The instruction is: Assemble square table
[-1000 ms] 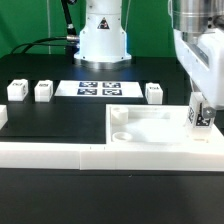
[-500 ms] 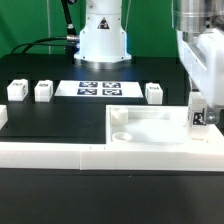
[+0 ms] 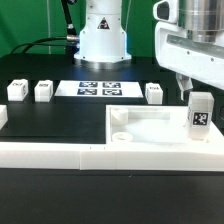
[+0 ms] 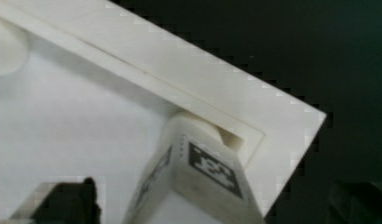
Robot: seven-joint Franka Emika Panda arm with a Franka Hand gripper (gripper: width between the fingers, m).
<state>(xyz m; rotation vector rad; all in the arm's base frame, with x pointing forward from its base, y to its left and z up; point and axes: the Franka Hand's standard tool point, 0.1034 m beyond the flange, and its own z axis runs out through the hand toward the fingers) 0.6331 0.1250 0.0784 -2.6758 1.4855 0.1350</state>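
Leg (image 3: 201,113) upright at slab (image 3: 150,126) corner, exterior view's right. Gripper (image 3: 196,84) above it, jaws apart, holding nothing. Three legs (image 3: 43,90) loose on tabletop (image 3: 60,120), unfitted.

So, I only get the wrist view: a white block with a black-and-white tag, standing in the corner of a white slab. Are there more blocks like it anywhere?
Observer: Yes. Three more blocks lie on the black table beyond the slab.
Operator: Is anything lying among them?
Observer: The marker board, flat, with printed tags.
Operator: And on the other side of the slab?
Observer: A long low white rail lies along it.
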